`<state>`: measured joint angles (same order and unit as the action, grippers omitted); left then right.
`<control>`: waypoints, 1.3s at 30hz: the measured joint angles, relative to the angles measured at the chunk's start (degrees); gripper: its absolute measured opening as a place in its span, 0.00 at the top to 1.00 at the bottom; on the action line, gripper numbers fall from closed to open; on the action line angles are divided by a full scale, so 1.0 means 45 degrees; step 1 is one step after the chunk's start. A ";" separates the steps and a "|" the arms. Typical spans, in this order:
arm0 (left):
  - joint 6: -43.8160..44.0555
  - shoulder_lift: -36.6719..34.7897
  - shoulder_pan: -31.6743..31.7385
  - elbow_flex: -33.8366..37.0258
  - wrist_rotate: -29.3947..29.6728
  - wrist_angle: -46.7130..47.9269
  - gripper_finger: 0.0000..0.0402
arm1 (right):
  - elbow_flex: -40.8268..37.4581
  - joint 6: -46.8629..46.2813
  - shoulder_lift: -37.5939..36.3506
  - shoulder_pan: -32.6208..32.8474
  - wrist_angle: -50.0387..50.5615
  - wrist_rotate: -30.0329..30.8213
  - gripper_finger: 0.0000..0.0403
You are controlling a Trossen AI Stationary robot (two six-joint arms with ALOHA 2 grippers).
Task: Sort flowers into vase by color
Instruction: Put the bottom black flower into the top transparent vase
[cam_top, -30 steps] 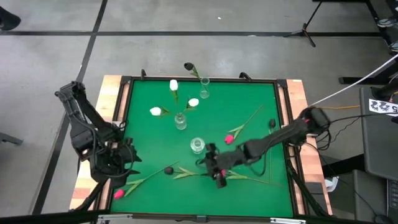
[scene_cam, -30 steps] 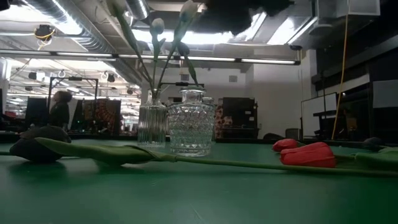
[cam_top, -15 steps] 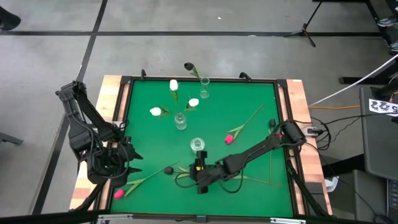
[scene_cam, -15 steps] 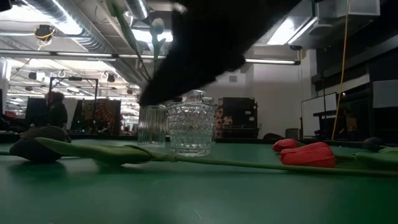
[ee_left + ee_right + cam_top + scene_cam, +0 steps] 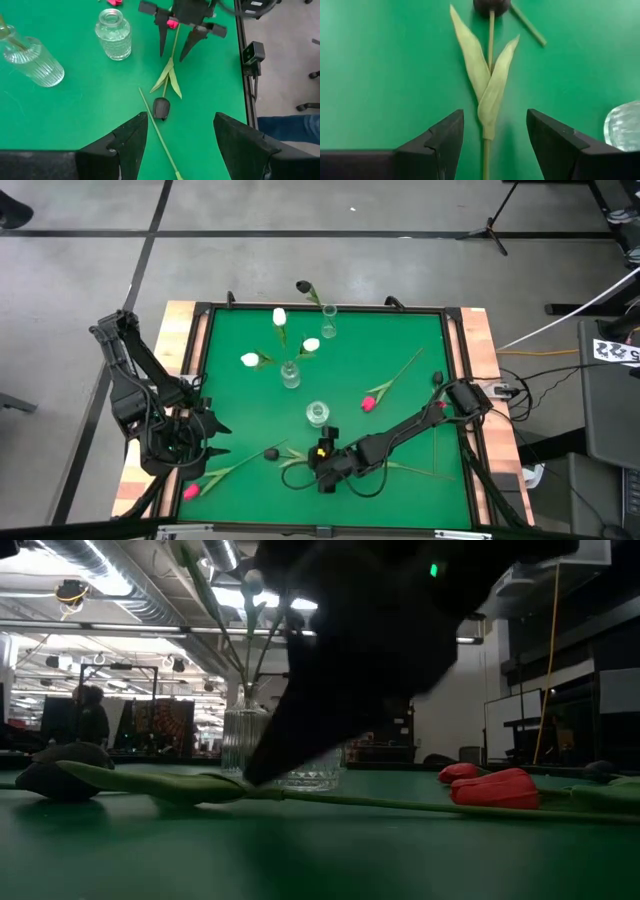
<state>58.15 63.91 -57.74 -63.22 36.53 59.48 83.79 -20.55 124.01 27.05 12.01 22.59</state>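
Here the right gripper (image 5: 490, 145) hangs low over the green table (image 5: 400, 350), fingers spread wide and holding nothing. Between them runs the stem of the black tulip (image 5: 490, 65), which lies flat near the table's front edge. The stem points straight away from the wrist, so the fingers straddle it crosswise, with the leaves just ahead and the dark head beyond. The right arm is plainly nearer; the left gripper (image 5: 180, 135) waits open by the left edge, also empty.
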 joint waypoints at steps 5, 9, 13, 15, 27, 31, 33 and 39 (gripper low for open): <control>-0.0005 0.0003 0.0000 0.0000 0.0040 0.0011 0.44 | -0.0013 -0.0468 0.0382 -0.0011 -0.0020 -0.0054 0.46; -0.0005 0.0003 0.0000 0.0000 0.0044 0.0019 0.44 | -0.0005 -0.0854 0.0382 -0.0011 0.0164 -0.0029 0.52; -0.0010 0.0003 0.0000 0.0000 0.0137 0.0040 0.44 | 0.0014 -0.1301 0.0382 -0.0015 0.0400 -0.0394 0.69; -0.0013 0.0003 0.0000 0.0000 0.0298 0.0053 0.44 | 0.0024 -0.1410 0.0380 -0.0015 0.0560 -0.0763 0.78; -0.0010 0.0003 0.0005 0.0000 0.0802 0.0370 0.44 | -0.0009 -0.1663 0.0268 -0.0025 0.0527 -0.1395 0.96; 0.0053 0.0003 0.0005 0.0000 0.0853 0.0365 0.44 | -0.0073 -0.1376 -0.0071 -0.0022 -0.0014 -0.1199 0.97; 0.0073 0.0003 0.0005 0.0000 0.0883 0.0360 0.44 | -0.0064 -0.1291 -0.0583 -0.0025 -0.0237 -0.0669 0.96; 0.0112 0.0003 0.0005 0.0000 0.1109 0.0360 0.44 | -0.0052 -0.0178 -0.2228 -0.0030 -0.0191 0.1003 0.98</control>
<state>58.65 63.92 -57.71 -63.22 41.52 61.10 83.56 -21.35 113.99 26.92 11.15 27.10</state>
